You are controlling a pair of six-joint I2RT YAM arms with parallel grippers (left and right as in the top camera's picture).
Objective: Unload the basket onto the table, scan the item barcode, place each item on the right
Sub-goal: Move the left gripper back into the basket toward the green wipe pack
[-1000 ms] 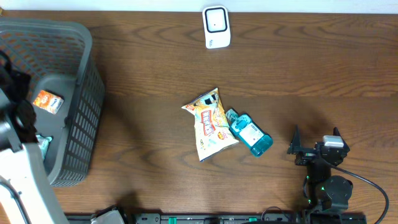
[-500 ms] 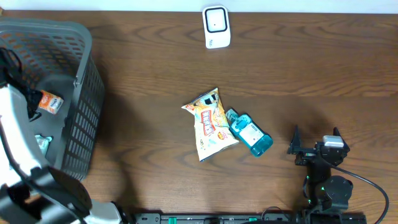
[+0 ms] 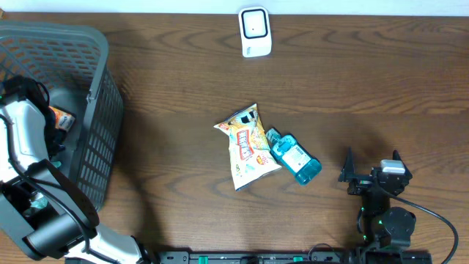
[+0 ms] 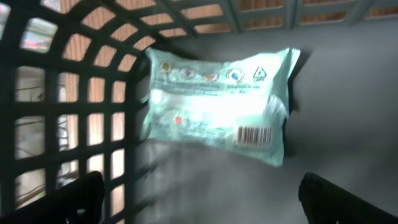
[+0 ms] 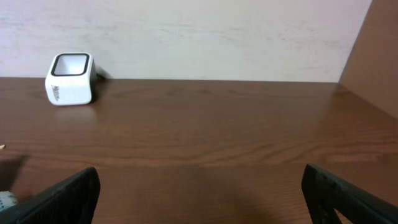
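Left wrist view is showing the left fingers (image 4: pixel 78 196) hanging wide open and empty over the pale green plastic packet (image 4: pixel 217 102), frame centre, inside the grey mesh basket (image 4: pixel 348 112). Picking seems underway, and the next move is calling for descending and closing.

A dark brown wooden table (image 3: pixel 183 95) fills nearly everything I can see from here, its grain running lengthwise in long wavy bands. Behind its far edge stands a pale, off-white wall (image 5: pixel 217 37), plain and slightly mottled. At the right a brown panel (image 5: pixel 380 50) rises beside the tabletop. The light is soft and even, with faint shadows on the wood.
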